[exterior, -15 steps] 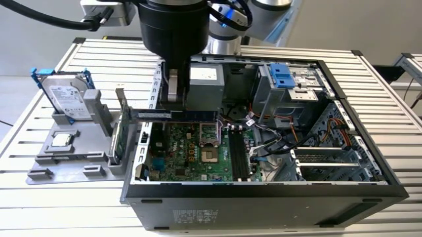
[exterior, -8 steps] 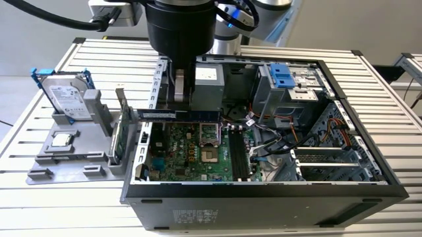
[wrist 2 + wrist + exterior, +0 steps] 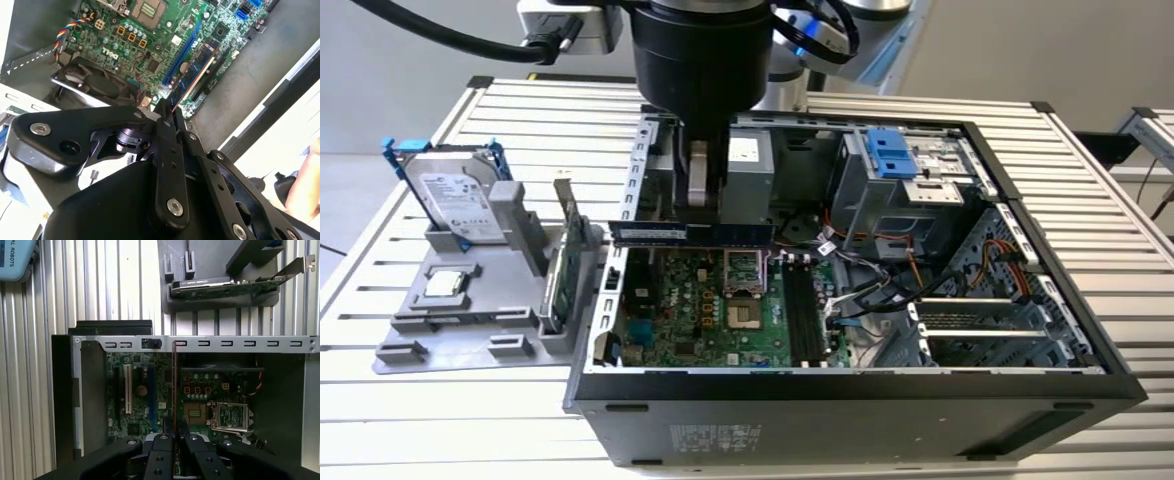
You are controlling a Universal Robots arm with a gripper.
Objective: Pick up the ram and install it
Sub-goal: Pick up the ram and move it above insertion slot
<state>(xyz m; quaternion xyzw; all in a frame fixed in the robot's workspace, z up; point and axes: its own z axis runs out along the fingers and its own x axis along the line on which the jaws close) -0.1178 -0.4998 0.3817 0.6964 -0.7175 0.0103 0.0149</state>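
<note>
The ram (image 3: 691, 233) hangs level over the far edge of the motherboard (image 3: 707, 310) inside the open computer case (image 3: 854, 405), pinched at its middle by the gripper (image 3: 704, 212) (fingers narrowed onto it); on the exterior view's left, a grey holder (image 3: 440, 340) carries the hard drive (image 3: 454, 200) and expansion card (image 3: 563, 265)

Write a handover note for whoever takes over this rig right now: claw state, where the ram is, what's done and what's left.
Claw: shut on the ram, gripping it near its middle.
Ram: held level above the motherboard, inside the open computer case, and touching no slot.
Done: the ram is picked up.
Left: the ram is not yet seated in a slot.
</note>
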